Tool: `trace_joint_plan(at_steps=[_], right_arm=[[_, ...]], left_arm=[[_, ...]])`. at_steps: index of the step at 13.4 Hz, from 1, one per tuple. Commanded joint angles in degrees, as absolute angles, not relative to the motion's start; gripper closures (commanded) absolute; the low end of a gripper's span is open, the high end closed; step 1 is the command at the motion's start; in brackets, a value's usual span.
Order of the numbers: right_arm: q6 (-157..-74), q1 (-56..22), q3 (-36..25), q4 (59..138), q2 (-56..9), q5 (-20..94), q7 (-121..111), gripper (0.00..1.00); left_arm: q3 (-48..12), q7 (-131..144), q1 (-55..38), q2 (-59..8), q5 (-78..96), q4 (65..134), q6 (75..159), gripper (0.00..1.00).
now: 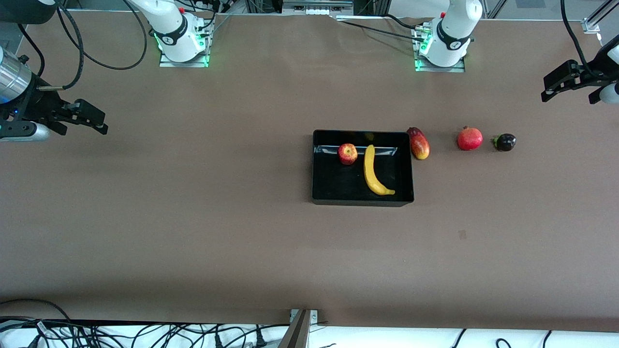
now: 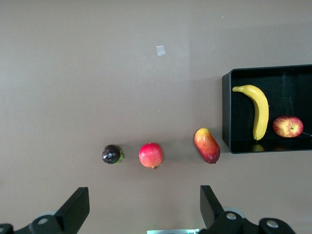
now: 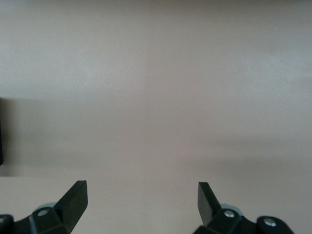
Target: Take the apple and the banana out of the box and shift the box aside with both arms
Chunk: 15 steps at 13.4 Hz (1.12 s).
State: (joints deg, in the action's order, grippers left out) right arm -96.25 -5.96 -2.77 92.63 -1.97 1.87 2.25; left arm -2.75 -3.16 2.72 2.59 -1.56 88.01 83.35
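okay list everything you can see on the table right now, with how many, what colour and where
box: one, glossy black, mid-table.
apple: one, red, in the box.
banana: one, yellow, in the box beside the apple.
mango: one, red-yellow, just outside the box toward the left arm's end.
pomegranate: one, red, next along.
dark round fruit: one, purple-black, last in the row.
left gripper: open, empty, raised at its end.
right gripper: open, empty, over bare table.

Lighting: even, overhead, moderately bright; tabletop (image 1: pixel 193 217) matte, soft short shadows beside fruits. Glare: reflective streak on the black box (image 1: pixel 319 193) inner wall. Right wrist view: pale, washed-out
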Motion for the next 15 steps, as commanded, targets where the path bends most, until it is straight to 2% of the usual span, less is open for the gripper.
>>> trace_joint_plan(at_steps=[1,10,15], right_arm=[[-96.15,-5.54,-2.20,91.58,-2.37,1.06,2.29,0.00],[-96.50,-5.54,-2.20,91.58,-2.37,1.05,2.29,0.00],[-96.50,-5.54,-2.29,91.67,-2.46,1.05,2.29,0.00]], left_arm=[[-2.72,-2.81,2.99,2.72,-0.44,87.01,82.27,0.00],[-3.34,4.72,2.11,2.29,0.44,87.63,83.14,0.00],[-7.81,26.95,0.35,-1.23,3.24,88.85,90.07,0.00]])
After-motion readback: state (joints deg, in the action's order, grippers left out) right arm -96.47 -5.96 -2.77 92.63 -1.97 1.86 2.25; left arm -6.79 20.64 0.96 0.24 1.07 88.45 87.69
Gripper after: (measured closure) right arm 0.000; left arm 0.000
